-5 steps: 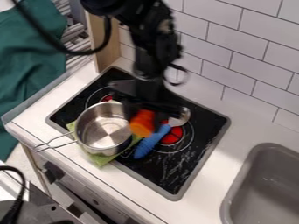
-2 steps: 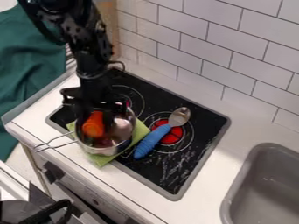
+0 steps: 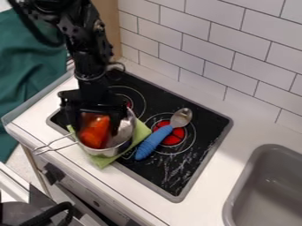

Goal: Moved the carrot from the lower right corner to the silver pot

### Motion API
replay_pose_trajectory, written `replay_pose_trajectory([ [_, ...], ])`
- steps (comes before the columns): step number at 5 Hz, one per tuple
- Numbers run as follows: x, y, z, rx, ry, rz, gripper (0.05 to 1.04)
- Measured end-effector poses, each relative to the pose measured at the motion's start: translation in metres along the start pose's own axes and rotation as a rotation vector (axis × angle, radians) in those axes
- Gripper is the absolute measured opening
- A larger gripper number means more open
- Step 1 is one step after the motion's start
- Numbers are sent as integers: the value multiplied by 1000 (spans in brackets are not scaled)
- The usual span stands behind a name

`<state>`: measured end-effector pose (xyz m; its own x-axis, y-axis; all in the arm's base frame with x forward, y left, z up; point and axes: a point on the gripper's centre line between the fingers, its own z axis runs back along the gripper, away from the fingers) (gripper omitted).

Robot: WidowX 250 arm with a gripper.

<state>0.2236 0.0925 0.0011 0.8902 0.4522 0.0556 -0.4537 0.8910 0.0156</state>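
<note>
The black gripper is hanging over the silver pot on the left side of the stove, its fingers reaching down into the pot's mouth. The claw is standing released, its two fingers spreading well apart with the carrot between them. The orange carrot is lying inside the pot, toward its left side, its far end partly hiding beneath the gripper. The pot is sitting upright on a light green cloth, whose corners are poking out on the right and near sides, and its wire handle is pointing left and slightly near. Just to the right of the pot, a blue-handled spoon is resting on the black stovetop, its bowl pointing far and right, its handle partly covering a red burner mark. The grey sink is occupying the near right corner of the white counter. White wall tiles are rising on the far side, and a dark green cloth is hanging at the left.
</note>
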Motion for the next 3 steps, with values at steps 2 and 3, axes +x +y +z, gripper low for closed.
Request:
replay_pose_trajectory([
  [2, -52, -59, 59, -81, -228, -201, 1005],
  [3, -65, -75, 57, -13, -184, -227, 1005],
])
